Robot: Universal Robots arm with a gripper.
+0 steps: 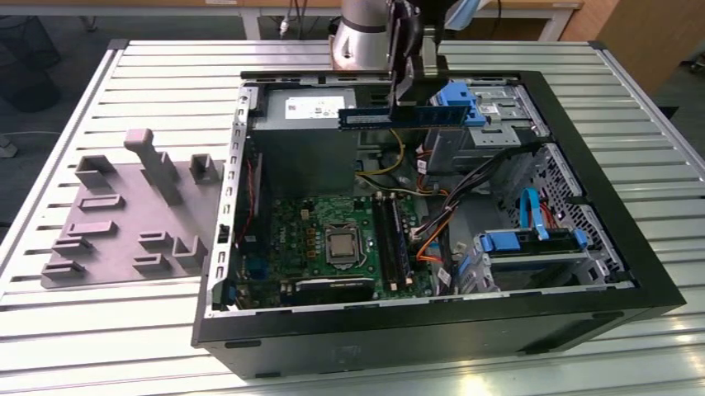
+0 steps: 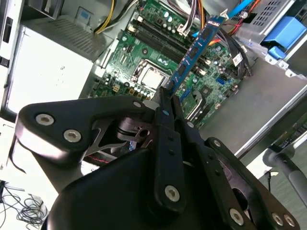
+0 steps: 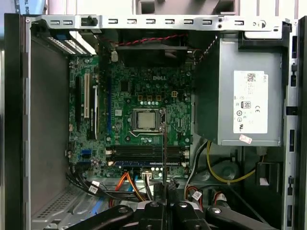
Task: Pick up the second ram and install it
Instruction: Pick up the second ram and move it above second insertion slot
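The gripper (image 1: 408,104) pinches the ram (image 1: 380,118) by its upper edge, holding it level above the far end of the case (image 1: 441,322), well above the motherboard (image 1: 314,219). A clean seat likely needs the stick parallel to the black slots (image 1: 391,235), then even pressure.

Printed sticker (image 3: 250,102) on the power supply (image 3: 216,96) — white lettering (image 3: 157,76) on the motherboard (image 3: 125,72).

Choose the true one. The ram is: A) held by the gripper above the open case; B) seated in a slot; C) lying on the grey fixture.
A: the gripper is shut on the ram, which hangs in the air over the motherboard.
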